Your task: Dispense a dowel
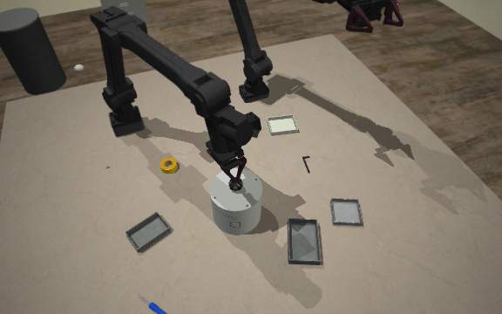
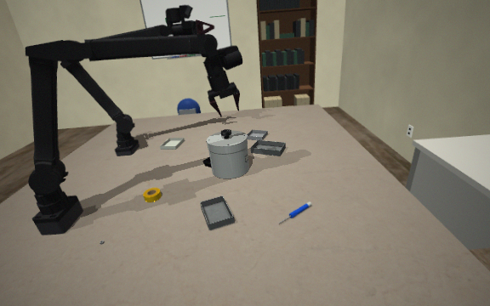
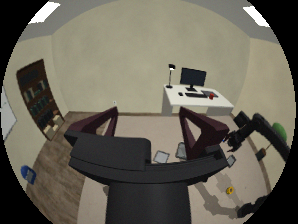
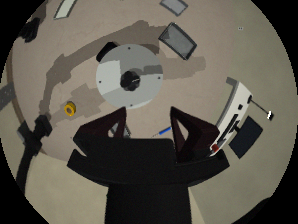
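Observation:
The grey cylindrical dispenser [image 1: 236,202] stands mid-table with a small black knob [image 1: 234,187] on its lid. It also shows in the exterior view [image 2: 227,155] and from above in the right wrist view [image 4: 129,82]. My right gripper [image 2: 225,106] hangs open and empty, pointing down, clearly above the knob [image 2: 226,133] and not touching it. My left gripper [image 3: 148,110] [image 1: 372,19] is open and empty, raised high over the far side of the table. A long dark tray [image 1: 304,241] lies beside the dispenser. No dowel is visible.
Two more dark-rimmed trays [image 1: 148,232] [image 1: 346,212] and a white tray [image 1: 282,125] lie around the dispenser. A yellow tape roll [image 1: 169,165], an Allen key [image 1: 306,163] and a blue screwdriver [image 1: 152,305] lie on the table. A dark cylinder [image 1: 26,50] stands beyond it.

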Available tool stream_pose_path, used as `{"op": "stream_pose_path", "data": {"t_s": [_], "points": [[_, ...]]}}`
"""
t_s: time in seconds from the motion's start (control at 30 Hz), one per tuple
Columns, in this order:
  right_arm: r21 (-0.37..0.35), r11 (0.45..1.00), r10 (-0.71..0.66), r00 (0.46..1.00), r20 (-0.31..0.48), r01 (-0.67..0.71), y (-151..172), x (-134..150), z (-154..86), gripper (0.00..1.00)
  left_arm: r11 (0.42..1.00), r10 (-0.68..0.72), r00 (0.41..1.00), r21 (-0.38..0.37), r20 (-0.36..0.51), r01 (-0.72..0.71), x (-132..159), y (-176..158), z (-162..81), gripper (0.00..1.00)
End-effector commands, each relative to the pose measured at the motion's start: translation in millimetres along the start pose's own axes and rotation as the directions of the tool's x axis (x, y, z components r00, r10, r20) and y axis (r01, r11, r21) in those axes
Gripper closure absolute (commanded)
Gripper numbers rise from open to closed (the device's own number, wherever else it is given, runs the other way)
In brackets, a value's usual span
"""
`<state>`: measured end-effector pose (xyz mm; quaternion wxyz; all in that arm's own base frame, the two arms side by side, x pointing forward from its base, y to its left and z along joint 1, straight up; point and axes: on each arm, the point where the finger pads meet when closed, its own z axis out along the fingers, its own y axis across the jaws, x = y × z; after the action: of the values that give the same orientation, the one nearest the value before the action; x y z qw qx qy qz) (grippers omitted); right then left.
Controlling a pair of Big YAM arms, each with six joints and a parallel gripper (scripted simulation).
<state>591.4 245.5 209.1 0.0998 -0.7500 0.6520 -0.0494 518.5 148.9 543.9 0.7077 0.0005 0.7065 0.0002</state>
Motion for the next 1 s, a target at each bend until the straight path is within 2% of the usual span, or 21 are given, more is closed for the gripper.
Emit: {"op": "stream_pose_path", "data": {"t_s": [0.0,0.03,0.07,0.1,0.2,0.33,0.4,0.47,0.53,0.57,0.73,0.77,0.83,0.87,0.93,0.97], "points": [[0.05,0.997,-0.056,0.998,0.001,0.056,-25,9,-44,0.31,1.0,0.007,1.0,-0.007,0.004,-0.007,1,6,3,0.0],[-0.003,0.995,-0.099,0.995,0.002,0.099,-17,-9,-20,0.31,1.0,0.007,1.0,-0.007,0.004,-0.007,1,6,3,0.0],[-0.022,0.992,-0.128,0.992,0.002,0.128,-13,-16,-16,0.31,1.0,0.007,1.0,-0.007,0.004,-0.007,1,6,3,0.0],[-0.067,0.982,-0.174,0.985,0.004,0.174,-5,-27,-1,0.31,1.0,0.007,1.0,-0.007,0.004,-0.007,1,6,3,0.0],[-0.1,0.966,-0.24,0.971,0.002,0.239,-3,-27,-8,0.31,1.0,0.007,1.0,-0.007,0.004,-0.007,1,6,3,0.0],[-0.146,0.952,-0.272,0.962,0.005,0.27,3,-34,2,0.31,1.0,0.007,1.0,-0.007,0.004,-0.007,1,6,3,0.0],[-0.149,0.955,-0.261,0.965,0.002,0.258,1,-27,-1,0.31,1.0,0.007,1.0,-0.007,0.004,-0.007,1,6,3,0.0],[-0.114,0.967,-0.232,0.973,-0.002,0.23,-4,-19,-20,0.31,1.0,0.007,1.0,-0.007,0.004,-0.007,1,6,3,0.0],[-0.114,0.967,-0.232,0.973,-0.002,0.23,-4,-19,-20,0.31,1.0,0.007,1.0,-0.007,0.004,-0.007,1,6,3,0.0],[-0.166,0.959,-0.232,0.973,0.004,0.229,6,-39,14,0.31,1.0,0.007,1.0,-0.007,0.004,-0.007,1,6,3,0.0],[-0.168,0.96,-0.228,0.974,0.0,0.225,6,-39,15,0.31,1.0,0.007,1.0,-0.007,0.004,-0.007,1,6,3,0.0],[-0.153,0.965,-0.215,0.977,-0.002,0.213,6,-30,17,0.31,1.0,0.007,1.0,-0.007,0.004,-0.007,1,6,3,0.0],[-0.141,0.968,-0.209,0.978,-0.003,0.207,5,-25,4,0.31,1.0,0.007,1.0,-0.007,0.004,-0.007,1,6,3,0.0],[-0.184,0.963,-0.204,0.979,-0.008,0.199,20,-18,23,0.31,1.0,0.007,1.0,-0.007,0.004,-0.007,1,6,3,0.0],[-0.172,0.963,-0.21,0.978,-0.005,0.206,16,-22,16,0.31,1.0,0.007,1.0,-0.007,0.004,-0.007,1,6,3,0.0],[-0.188,0.962,-0.204,0.979,-0.008,0.199,22,-17,24,0.31,1.0,0.007,1.0,-0.007,0.004,-0.007,1,6,3,0.0]]}}
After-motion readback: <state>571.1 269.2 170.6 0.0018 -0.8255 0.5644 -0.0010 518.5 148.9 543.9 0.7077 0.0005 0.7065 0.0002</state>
